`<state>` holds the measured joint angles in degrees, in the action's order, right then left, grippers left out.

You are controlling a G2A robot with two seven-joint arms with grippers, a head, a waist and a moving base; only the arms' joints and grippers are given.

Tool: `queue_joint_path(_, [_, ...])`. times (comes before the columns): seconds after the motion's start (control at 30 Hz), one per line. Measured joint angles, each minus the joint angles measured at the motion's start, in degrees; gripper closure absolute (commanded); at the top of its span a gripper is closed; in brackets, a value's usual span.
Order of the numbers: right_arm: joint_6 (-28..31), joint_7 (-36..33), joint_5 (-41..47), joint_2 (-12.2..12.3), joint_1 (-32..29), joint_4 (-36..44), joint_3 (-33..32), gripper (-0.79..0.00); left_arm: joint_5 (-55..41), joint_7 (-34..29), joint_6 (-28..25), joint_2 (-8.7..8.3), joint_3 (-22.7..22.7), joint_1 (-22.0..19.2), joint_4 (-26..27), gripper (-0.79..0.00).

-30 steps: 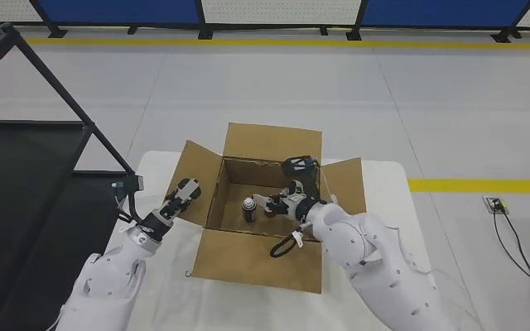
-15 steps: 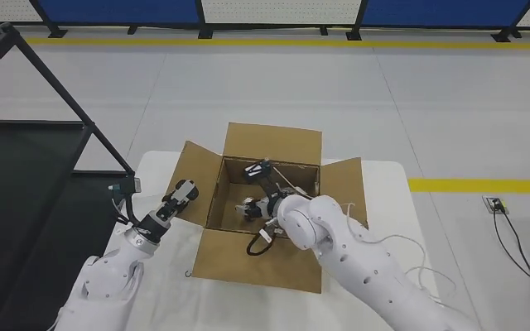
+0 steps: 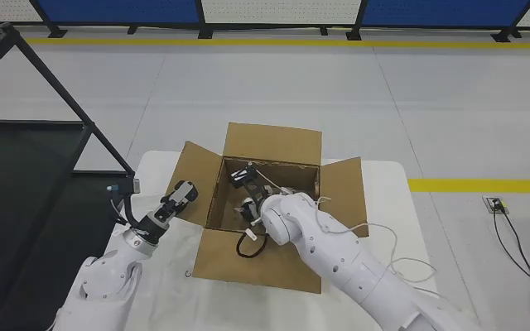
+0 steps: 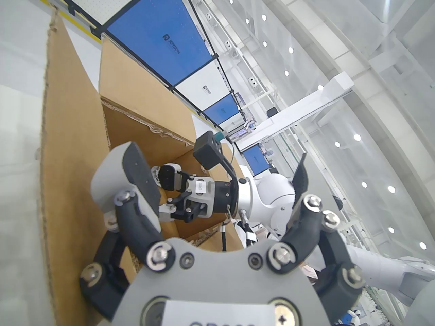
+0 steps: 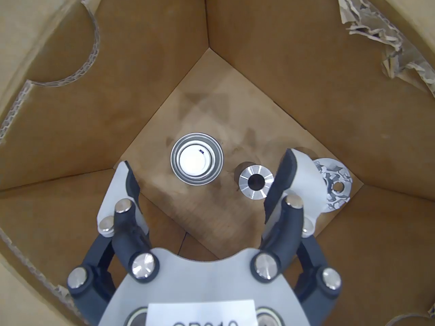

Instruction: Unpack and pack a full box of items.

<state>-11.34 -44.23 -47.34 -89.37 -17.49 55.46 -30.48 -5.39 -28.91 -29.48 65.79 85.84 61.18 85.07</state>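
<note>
An open cardboard box (image 3: 273,142) stands mid-table with its flaps folded out. On its floor stand a spray can (image 5: 196,163) seen from above, a small metal cylinder (image 5: 255,182) and a patterned metal disc (image 5: 336,184) partly behind one finger. My right gripper (image 5: 208,167) hangs open inside the box, above the can and cylinder, touching neither. In the top view the right gripper (image 3: 247,204) is in the box's left part and covers the items. My left gripper (image 3: 184,194) is open and empty over the left flap (image 4: 68,144), facing the right gripper (image 4: 167,193).
A white cloth covers the table (image 3: 389,190). A black metal frame (image 3: 58,99) rises at the left beside a dark surface. The box's torn inner edge (image 5: 384,35) is close to the right gripper. A black cable loop (image 3: 246,246) hangs over the front wall.
My right arm has swung from the box's right side across to its left part, over the spray can. The left arm has barely shifted.
</note>
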Motion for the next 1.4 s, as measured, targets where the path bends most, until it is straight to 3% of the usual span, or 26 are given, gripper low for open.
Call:
queue_joint_path(0.4, [-0.3, 0.3, -0.6, -4.3, 2.0, -8.0, 1.6, -0.603, -0.2, 0.2, -0.4, -0.22, 0.4, 0.6, 0.3, -0.785])
queue_joint_path(0.43, [-0.1, 0.2, -0.6, -4.5, 2.1, -8.4, 1.7, -0.406, -0.2, 0.2, -0.4, -0.23, 0.4, 0.6, 0.3, -0.785])
queue_joint_path(0.7, [1.6, 0.4, -0.8, -6.2, 2.5, -11.1, 1.2, 0.0, -0.1, 0.6, -0.5, -0.29, 0.2, 0.7, 0.3, -0.785])
queue_joint_path(1.03, [3.4, 2.2, -1.2, -6.4, 2.2, -11.1, -1.9, 0.0, -0.1, 0.9, -0.5, -0.37, 0.0, 0.8, 0.3, -0.785])
queue_joint_path(1.23, [3.1, 3.4, -3.4, -4.5, 0.2, -6.0, -6.0, 0.0, -0.2, 0.7, -0.6, -0.44, -0.1, 0.7, 0.3, -0.785])
queue_joint_path(1.4, [1.1, 2.3, -7.6, -1.7, -4.2, 3.5, -10.9, 0.0, -0.2, 0.5, -0.5, -0.46, -0.4, 0.4, 0.3, -0.785])
